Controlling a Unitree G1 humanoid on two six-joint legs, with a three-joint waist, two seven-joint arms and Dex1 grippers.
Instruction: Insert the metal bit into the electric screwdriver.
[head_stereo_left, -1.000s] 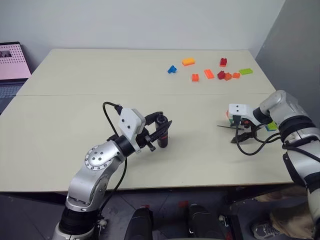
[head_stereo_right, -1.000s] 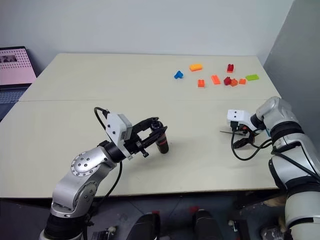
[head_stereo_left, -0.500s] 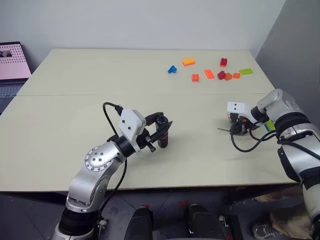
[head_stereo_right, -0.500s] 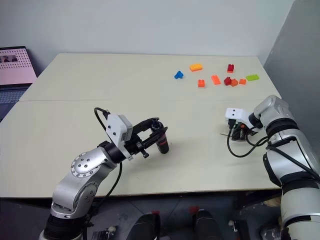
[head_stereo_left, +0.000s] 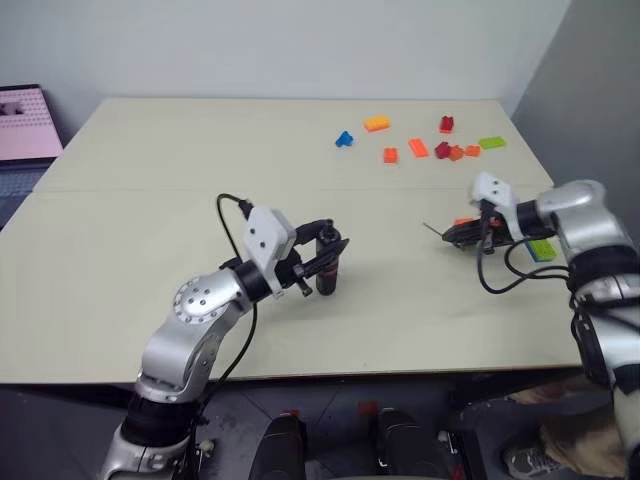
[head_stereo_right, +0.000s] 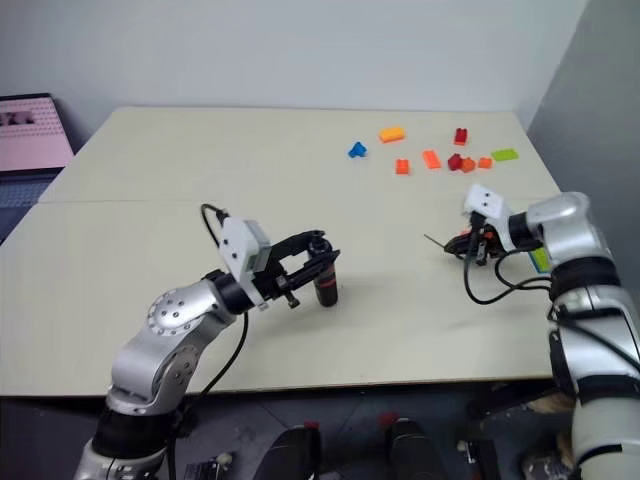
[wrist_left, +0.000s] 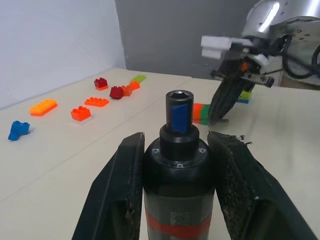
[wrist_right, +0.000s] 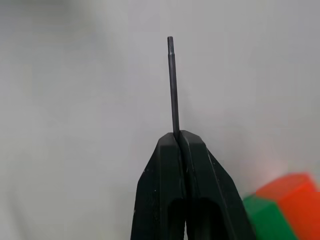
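Over the beige table (head_stereo_left: 150, 230) your left gripper (wrist_left: 175, 190) clamps the electric screwdriver (wrist_left: 178, 165) upright, your right gripper (wrist_right: 179, 136) pinches the metal bit (wrist_right: 172, 85) well apart; you've yet to insert it.

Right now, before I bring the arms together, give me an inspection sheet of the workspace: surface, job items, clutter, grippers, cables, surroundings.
Surface: beige table with a seam across it.
Job's things: electric screwdriver upright, open socket facing up; metal bit sticking straight out past the right fingertips.
Clutter: small bricks at the far right of the table: blue brick, orange brick, red brick, green brick, others between them; an orange and green brick near the right gripper.
Grippers: left gripper shut on the electric screwdriver; right gripper shut on the metal bit, off the table.
Cables: black cable looping below the right wrist; another at the left wrist.
Surroundings: laptop at far left, grey walls.
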